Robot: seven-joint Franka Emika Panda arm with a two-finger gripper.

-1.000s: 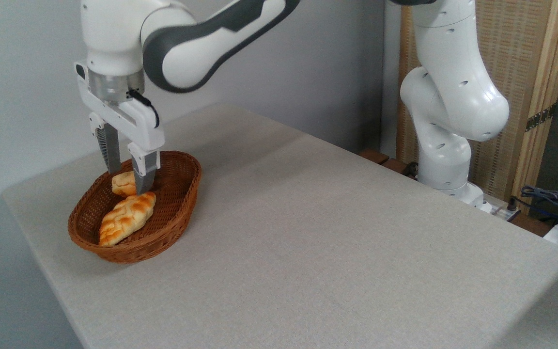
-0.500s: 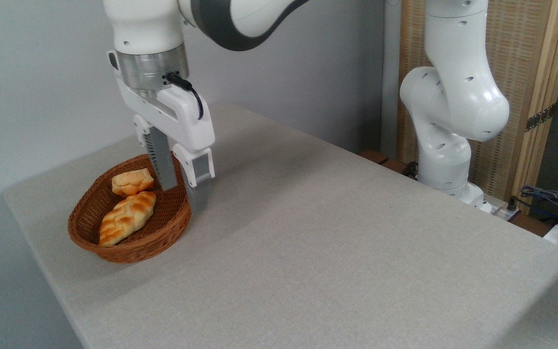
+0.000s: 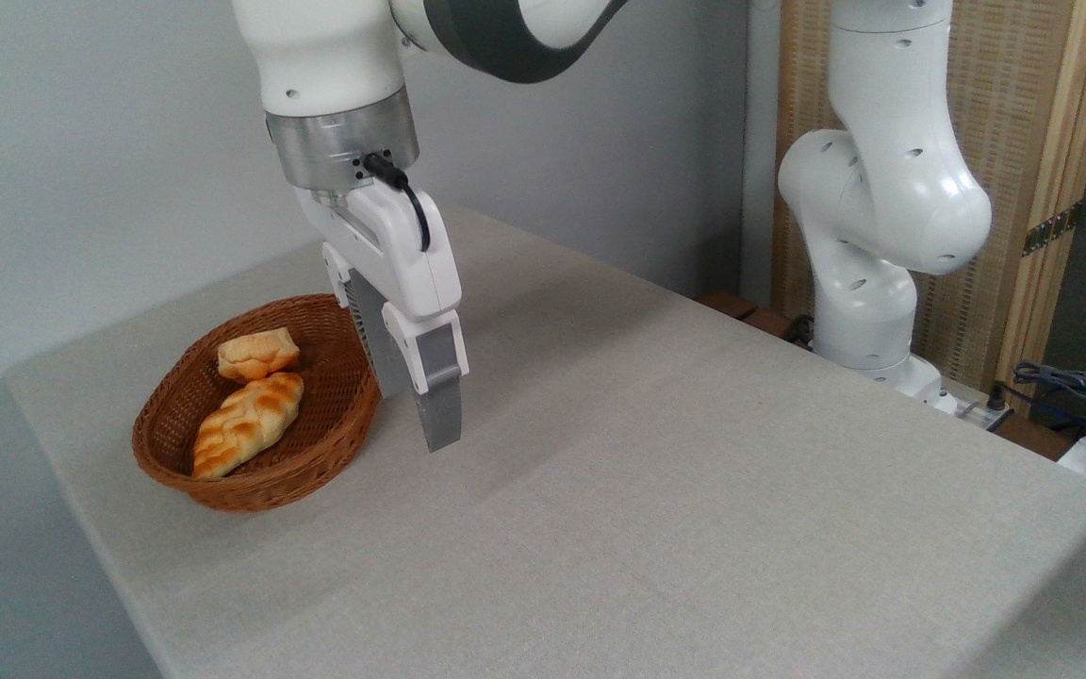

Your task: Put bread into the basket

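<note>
Golden-orange and lumpy, the bread [image 3: 257,353] lies in the far part of the basket [image 3: 317,462], just beyond a braided loaf [image 3: 247,422]. We count one bun, one loaf, one basket. The gripper [image 3: 419,401] hangs right of the basket over the table [image 3: 656,490], fingers parted, holding nothing.
</note>
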